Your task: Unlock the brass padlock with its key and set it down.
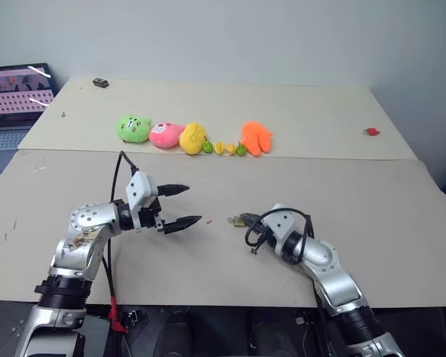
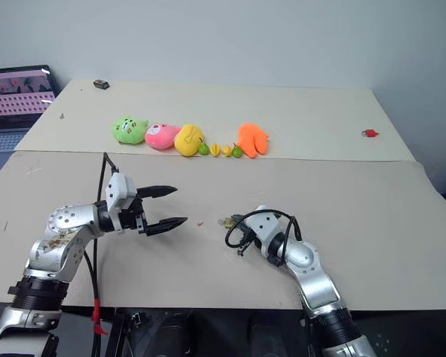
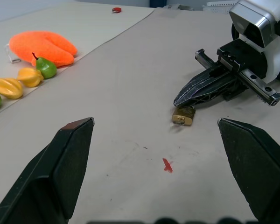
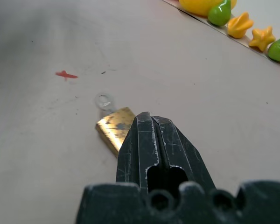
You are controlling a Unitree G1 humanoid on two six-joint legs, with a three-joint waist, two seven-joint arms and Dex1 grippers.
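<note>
The brass padlock (image 4: pixel 113 128) lies flat on the beige table (image 1: pixel 372 216), a small gold block with a silvery ring at its far end. My right gripper (image 4: pixel 146 115) is shut, and its joined tips rest over the padlock's near edge. Whether they pinch any part of it is hidden. From the left wrist, the right gripper (image 3: pixel 178 100) points down at the padlock (image 3: pixel 183 115). My left gripper (image 1: pixel 194 204) hangs open to the left of the padlock (image 1: pixel 238 220), a hand's width away, with nothing between its fingers (image 3: pixel 67 158). I cannot make out the key as a separate thing.
A row of plush toys and small toy fruits (image 1: pixel 193 137) lies across the table behind the work area, ending in an orange plush (image 1: pixel 256 137). A small red object (image 1: pixel 371 132) sits far right, a dark one (image 1: pixel 100 82) far back left. A laptop (image 1: pixel 15 97) stands off the left edge.
</note>
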